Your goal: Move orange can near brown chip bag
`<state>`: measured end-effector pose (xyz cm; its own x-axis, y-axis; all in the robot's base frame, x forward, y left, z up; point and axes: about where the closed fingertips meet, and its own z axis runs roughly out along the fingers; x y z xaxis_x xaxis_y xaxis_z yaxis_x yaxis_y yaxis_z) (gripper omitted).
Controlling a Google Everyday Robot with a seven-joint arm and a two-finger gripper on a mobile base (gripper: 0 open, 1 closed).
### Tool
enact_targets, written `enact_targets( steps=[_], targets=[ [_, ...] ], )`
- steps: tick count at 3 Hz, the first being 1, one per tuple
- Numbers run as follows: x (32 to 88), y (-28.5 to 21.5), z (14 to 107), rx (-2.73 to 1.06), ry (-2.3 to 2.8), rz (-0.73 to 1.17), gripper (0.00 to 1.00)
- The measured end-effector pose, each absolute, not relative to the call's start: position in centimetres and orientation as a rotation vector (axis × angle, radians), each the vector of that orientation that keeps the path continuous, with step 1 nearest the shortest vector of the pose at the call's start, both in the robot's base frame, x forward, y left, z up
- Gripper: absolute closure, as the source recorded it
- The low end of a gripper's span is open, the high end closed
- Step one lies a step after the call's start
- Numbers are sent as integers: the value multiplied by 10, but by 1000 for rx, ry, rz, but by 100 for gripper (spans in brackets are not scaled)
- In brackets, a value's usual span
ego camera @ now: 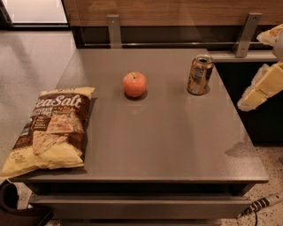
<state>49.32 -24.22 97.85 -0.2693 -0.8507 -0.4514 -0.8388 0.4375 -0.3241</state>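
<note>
Grey table [168,145] fills most of the frame. The orange can [200,74] stands upright in the upper right part of the tabletop, close to the right edge, with its silver top and opening showing. A red-orange apple [135,84] sits upper centre, stem up, well apart from the can and left of it. The brown chip bag [51,128] lies flat at the left of the frame, along the table's left edge; its lower yellow end reaches the front left corner, and the white "Sea Salt" lettering is near its top end. Can and bag are well apart, with the apple roughly between them and nearer the back. The gripper [258,90] is at the right edge of the frame, a cream-coloured part off the table's right side, lower in the frame than the can and not touching it or anything else on the table. The claw is apart. Another cream piece of the arm [270,36] pokes in at the upper right corner. Two metal brackets [113,28] stand behind the table against a wood panel [177,11]. A cable [261,204] runs on the speckled floor at lower right, and a dark object [17,207] sits at lower left.
</note>
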Motion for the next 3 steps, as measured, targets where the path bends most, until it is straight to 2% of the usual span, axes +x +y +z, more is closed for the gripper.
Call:
enact_targets(
  steps=[3],
  targets=[
    [608,-249,918,-820,1751,348,0]
  ],
)
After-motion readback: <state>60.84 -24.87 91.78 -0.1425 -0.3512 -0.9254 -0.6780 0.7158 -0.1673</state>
